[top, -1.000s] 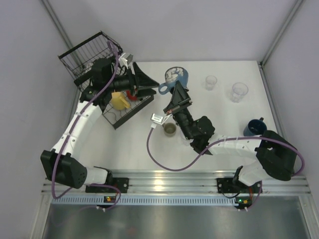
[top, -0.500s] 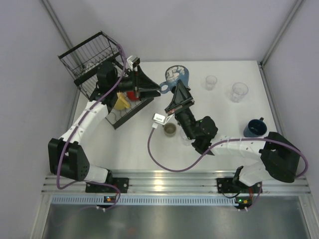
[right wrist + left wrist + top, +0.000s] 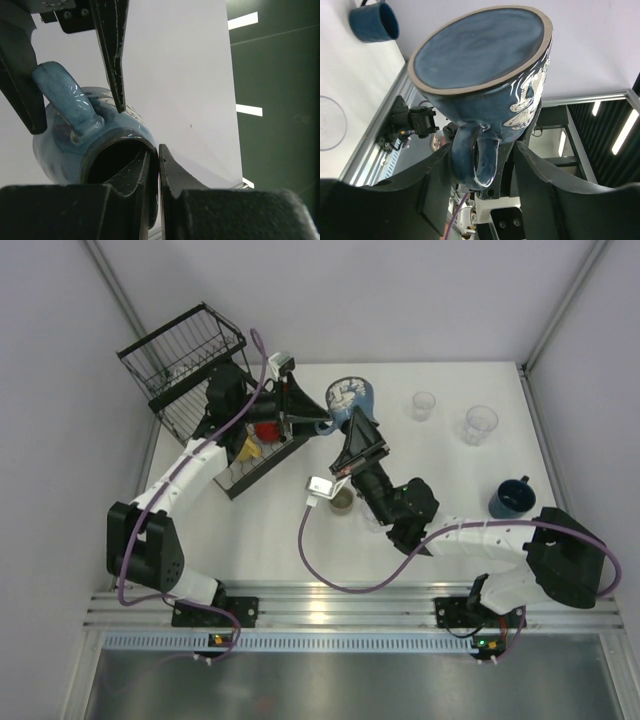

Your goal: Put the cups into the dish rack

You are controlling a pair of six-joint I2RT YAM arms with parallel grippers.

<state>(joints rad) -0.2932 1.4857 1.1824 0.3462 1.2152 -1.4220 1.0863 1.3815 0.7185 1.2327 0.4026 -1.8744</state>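
Observation:
A blue patterned mug (image 3: pixel 352 392) hangs tilted above the table beside the dish rack's low tray (image 3: pixel 238 486). My right gripper (image 3: pixel 357 420) is shut on its rim, one finger inside and one outside, as the right wrist view (image 3: pixel 159 150) shows on the mug (image 3: pixel 65 145). My left gripper (image 3: pixel 322 421) is open and straddles the mug's handle (image 3: pixel 479 165); the mug's base (image 3: pixel 480 50) faces the left wrist camera. A red cup (image 3: pixel 266 430) and a yellow cup (image 3: pixel 245 447) sit in the tray. The taller basket (image 3: pixel 185 350) stands behind.
An olive-grey mug (image 3: pixel 341 500) stands under my right arm. A dark blue mug (image 3: pixel 512 497) is at the right, also in the left wrist view (image 3: pixel 374 22). Two clear tumblers (image 3: pixel 424 405) (image 3: pixel 480 424) stand at the back right.
My left gripper has moved slightly to the right, and its open fingers now flank the mug's handle. My right gripper has hardly moved the blue mug.

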